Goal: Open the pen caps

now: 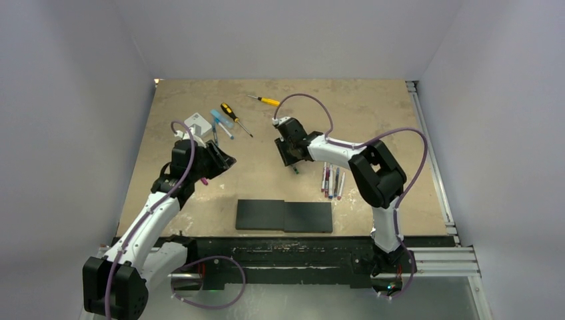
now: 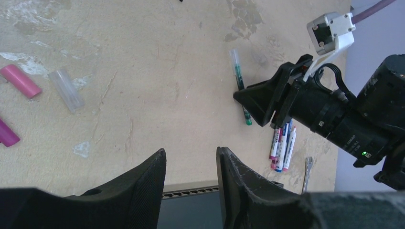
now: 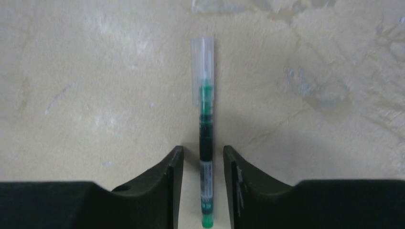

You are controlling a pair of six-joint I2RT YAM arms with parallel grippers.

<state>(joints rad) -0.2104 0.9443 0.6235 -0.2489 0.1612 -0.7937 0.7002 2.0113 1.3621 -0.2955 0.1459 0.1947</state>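
Note:
A green pen point(image 3: 206, 143) with a clear cap point(image 3: 202, 67) lies flat on the table. My right gripper point(image 3: 203, 157) is open, with one jaw on each side of the barrel and a gap on both sides. In the top view it point(image 1: 291, 157) hangs over the pen's spot, and the pen's green end point(image 1: 295, 170) shows. Several capped pens point(image 1: 332, 181) lie in a bunch to its right. My left gripper point(image 2: 190, 164) is open and empty above the table point(image 1: 223, 159). Loose pink point(image 2: 20, 81), clear point(image 2: 68, 90) and magenta point(image 2: 7, 133) caps lie near it.
A black slab point(image 1: 284, 216) lies at the near middle. A white box point(image 1: 195, 123), blue-capped pens point(image 1: 220, 123) and a black-and-yellow screwdriver point(image 1: 233, 117) are at the far left. A yellow screwdriver point(image 1: 265, 101) lies at the back. A small wrench point(image 2: 307, 171) lies by the pen bunch.

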